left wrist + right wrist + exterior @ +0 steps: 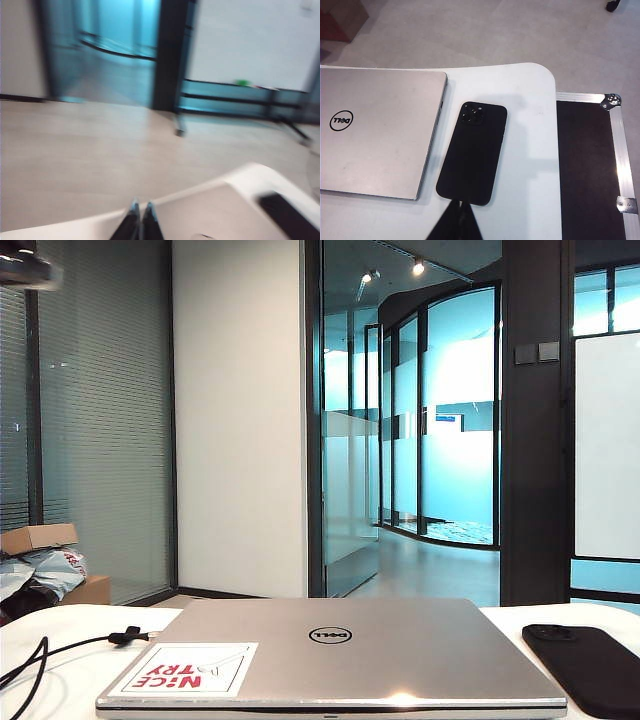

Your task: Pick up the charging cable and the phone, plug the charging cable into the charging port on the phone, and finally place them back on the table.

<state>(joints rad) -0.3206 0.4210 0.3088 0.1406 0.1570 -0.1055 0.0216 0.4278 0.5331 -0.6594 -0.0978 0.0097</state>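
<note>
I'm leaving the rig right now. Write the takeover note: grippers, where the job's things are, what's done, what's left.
Left gripper: shut, empty, up in the air over the table's edge; its view is blurred.
Right gripper: shut, empty, held high, short of the near end of the phone.
Phone: flat on the table, camera side up, right of the closed Dell laptop.
Charging cable: on the table left of the laptop, untouched; plug tip not in view.
Done: nothing picked up, nothing plugged in.
Left: open both grippers, pick up cable and phone, plug in, set them down.
</note>
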